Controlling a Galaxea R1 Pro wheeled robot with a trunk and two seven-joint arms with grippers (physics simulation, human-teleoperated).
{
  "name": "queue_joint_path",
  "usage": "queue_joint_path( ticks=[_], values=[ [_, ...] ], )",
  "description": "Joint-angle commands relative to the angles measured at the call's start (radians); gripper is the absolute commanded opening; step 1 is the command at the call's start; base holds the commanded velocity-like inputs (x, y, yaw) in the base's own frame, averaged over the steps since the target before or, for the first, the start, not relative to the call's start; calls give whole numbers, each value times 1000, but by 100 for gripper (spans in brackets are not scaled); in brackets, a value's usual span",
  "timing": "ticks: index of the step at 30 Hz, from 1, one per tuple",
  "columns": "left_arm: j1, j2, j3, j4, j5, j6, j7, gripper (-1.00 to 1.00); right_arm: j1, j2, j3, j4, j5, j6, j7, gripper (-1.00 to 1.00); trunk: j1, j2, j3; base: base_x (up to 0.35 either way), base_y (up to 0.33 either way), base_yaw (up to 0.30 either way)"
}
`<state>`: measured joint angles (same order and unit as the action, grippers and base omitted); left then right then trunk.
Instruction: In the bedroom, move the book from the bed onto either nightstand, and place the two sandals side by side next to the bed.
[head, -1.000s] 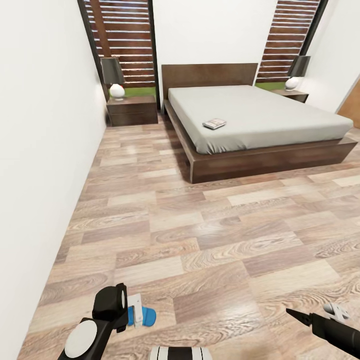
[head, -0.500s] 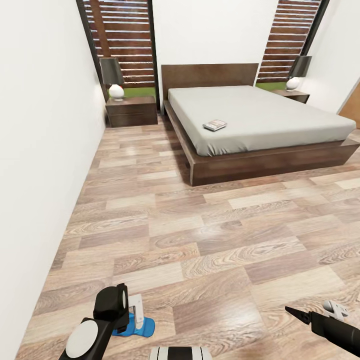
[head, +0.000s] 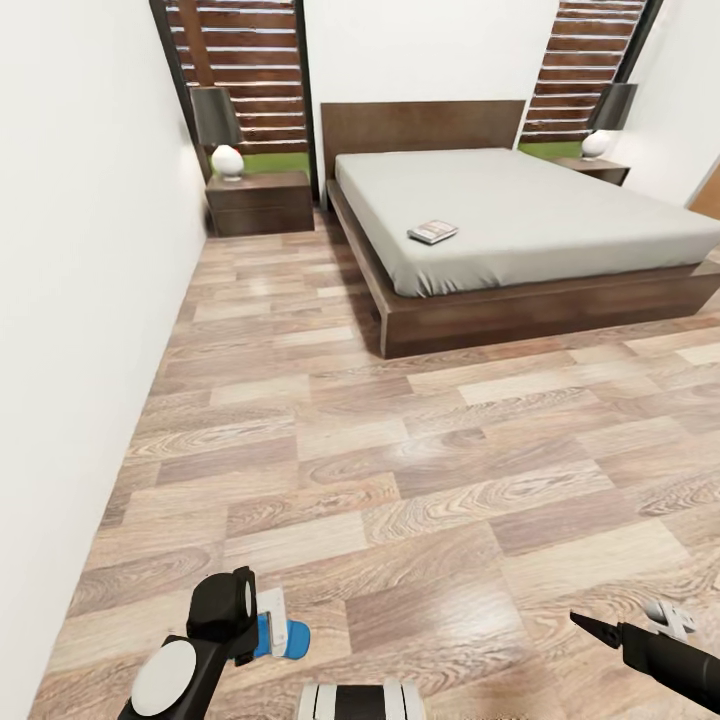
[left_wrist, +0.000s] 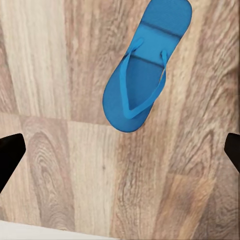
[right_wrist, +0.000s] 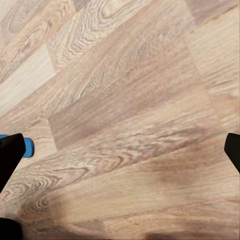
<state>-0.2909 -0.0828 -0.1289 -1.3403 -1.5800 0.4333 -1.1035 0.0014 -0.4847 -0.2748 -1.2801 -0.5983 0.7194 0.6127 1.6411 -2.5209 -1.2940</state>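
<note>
A bright blue sandal (left_wrist: 145, 70) lies flat on the wood floor, straps up. My left gripper (left_wrist: 120, 155) hangs open above it, apart from it, its black fingertips (left_wrist: 10, 155) far apart. In the head view this sandal (head: 290, 640) peeks out beside the left gripper (head: 262, 622) at the bottom left. The right gripper (head: 625, 625) is open over bare floor at the bottom right. A sliver of blue (right_wrist: 29, 146) shows beside one right finger; which sandal it is I cannot tell. Far ahead, the book (head: 432, 232) lies on the bed (head: 560, 215) near its left edge. A nightstand (head: 260, 202) stands left of the bed.
A second nightstand (head: 602, 168) stands right of the bed. Each nightstand carries a lamp (head: 222, 135). A white wall (head: 80, 300) runs close along my left. Wood floor (head: 400, 470) stretches between me and the bed frame. A brown door edge (head: 708, 200) shows at the right.
The whole head view has shifted: bed and nightstands sit slightly higher and nearer, so the camera moved. Both arms keep the same pose, grippers still open.
</note>
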Motion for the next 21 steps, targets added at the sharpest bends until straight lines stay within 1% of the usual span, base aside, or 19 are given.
queue_joint_path(
  ticks=[1, 21],
  values=[
    [-1, 0, -1, -1, -3, 10, -6, 100, 0, 0, -1, -1, -5, 7, 1, 100, 0, -1, -5, 0, 0, 0],
    [-1, 3, 1, -2, -3, 9, -1, 100, 0, 0, -1, -1, -5, 6, 0, 100, 9, -5, -82, 0, 0, 0]
  ],
)
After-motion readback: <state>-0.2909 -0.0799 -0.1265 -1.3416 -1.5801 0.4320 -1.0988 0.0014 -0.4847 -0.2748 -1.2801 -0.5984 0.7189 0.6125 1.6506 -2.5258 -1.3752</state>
